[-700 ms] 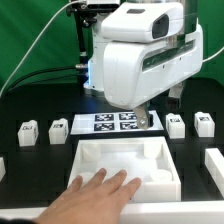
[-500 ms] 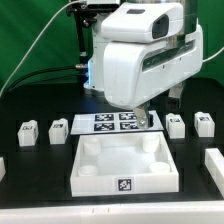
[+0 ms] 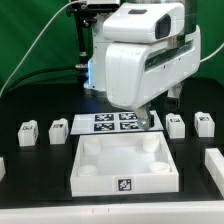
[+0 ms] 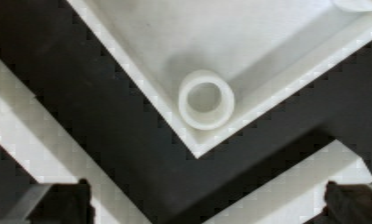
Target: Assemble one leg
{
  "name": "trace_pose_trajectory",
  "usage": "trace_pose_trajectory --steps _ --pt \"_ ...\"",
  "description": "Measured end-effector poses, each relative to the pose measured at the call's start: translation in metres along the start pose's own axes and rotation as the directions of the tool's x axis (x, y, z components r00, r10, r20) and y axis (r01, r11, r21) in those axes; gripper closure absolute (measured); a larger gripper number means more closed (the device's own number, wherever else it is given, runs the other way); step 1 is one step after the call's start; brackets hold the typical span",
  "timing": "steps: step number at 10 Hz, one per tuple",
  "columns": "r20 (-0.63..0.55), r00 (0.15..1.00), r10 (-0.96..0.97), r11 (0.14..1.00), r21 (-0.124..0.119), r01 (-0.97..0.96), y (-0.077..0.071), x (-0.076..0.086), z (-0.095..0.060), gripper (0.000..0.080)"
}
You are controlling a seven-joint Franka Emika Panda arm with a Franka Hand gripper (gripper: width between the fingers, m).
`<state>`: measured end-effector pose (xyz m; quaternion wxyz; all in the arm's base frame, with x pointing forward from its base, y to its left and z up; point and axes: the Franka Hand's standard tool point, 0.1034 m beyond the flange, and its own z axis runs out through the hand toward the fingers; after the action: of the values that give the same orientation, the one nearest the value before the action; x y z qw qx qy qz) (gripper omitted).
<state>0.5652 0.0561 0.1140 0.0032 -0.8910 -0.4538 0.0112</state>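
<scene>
Change noted: a person's hand that lay on the panel (image 3: 127, 167) a moment ago is gone from the exterior view. The panel sits square on the table (image 3: 40, 185), rim up, with nothing in it. Judgement: the reset appears finished and the arm (image 3: 140, 60) is free to start; no leg has been fitted or picked up yet.

Task parts: one leg (image 3: 176, 124) stands on the table just beyond the panel's far corner on the exterior view's right, with a second leg (image 3: 204, 123) beside it. A third leg (image 3: 58, 129) and a fourth leg (image 3: 28, 133) stand beyond the panel's far corner on the exterior view's left. The marker board (image 3: 115, 122) lies just behind the panel's far edge.

Gripper: in the wrist view the fingers (image 4: 50, 203) stand wide apart, nothing between them, above a panel corner and its round hole (image 4: 206, 100).

Limits: the arm's housing hides most of the gripper in the exterior view. Both fingers are blurred in the wrist view. White pieces (image 3: 214, 160) beside the panel are cut off at the frame edges; identity not determined
</scene>
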Motion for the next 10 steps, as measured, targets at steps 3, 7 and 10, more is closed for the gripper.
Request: trace_pose_trajectory --steps 3,7,10 --pt "0.0 0.937 -0.349 0.937 -0.023 0.349 -0.042 -0.05 0.013 0.015" --pt "-0.006 0.784 -0.621 0.784 0.001 0.621 -0.062 -0.099 0.055 0.015" --pt "-0.024 0.808 -0.589 0.807 0.036 0.59 -0.075 -0.106 0.097 0.015"
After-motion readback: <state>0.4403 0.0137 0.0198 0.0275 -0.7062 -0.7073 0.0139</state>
